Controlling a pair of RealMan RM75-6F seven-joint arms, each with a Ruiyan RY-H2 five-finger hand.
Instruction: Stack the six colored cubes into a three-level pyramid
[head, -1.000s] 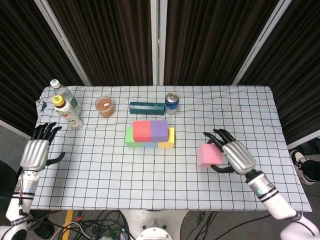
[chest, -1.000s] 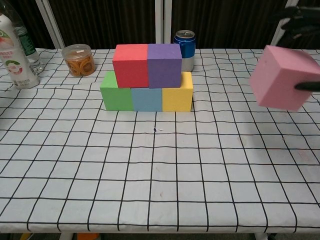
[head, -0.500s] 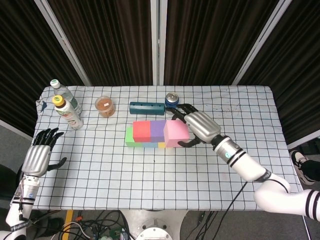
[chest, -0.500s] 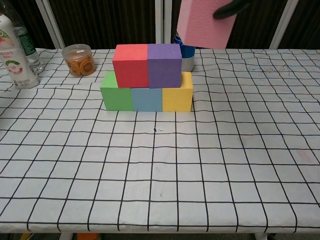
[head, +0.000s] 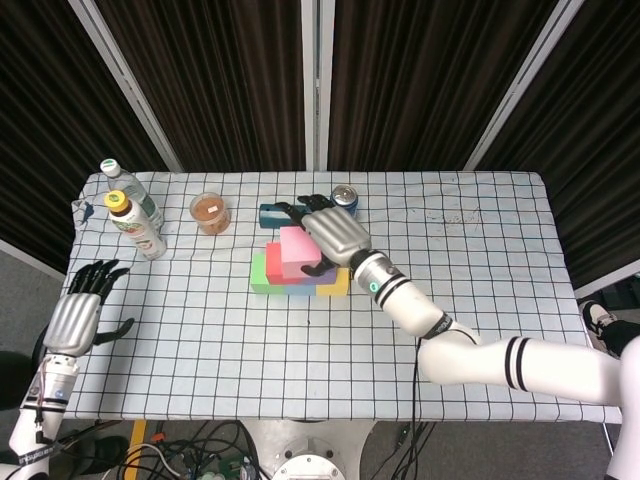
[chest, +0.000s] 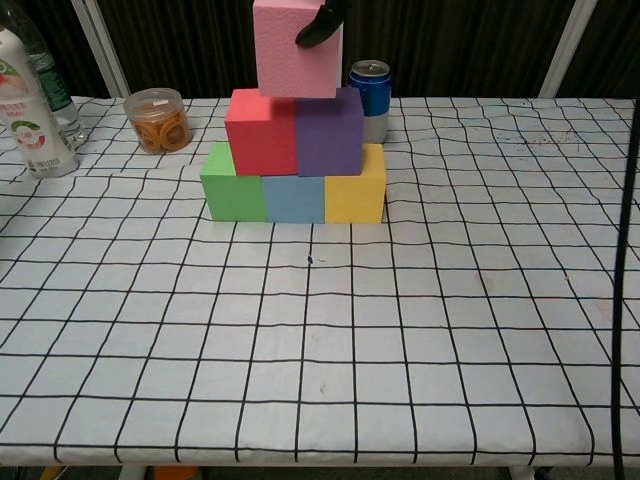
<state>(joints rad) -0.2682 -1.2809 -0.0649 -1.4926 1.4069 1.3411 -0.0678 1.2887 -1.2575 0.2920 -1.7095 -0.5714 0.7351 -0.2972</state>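
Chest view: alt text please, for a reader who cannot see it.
A pink cube, held from above by the robot's right hand, hovers over a red cube and purple cube, which rest on green, blue and yellow cubes.
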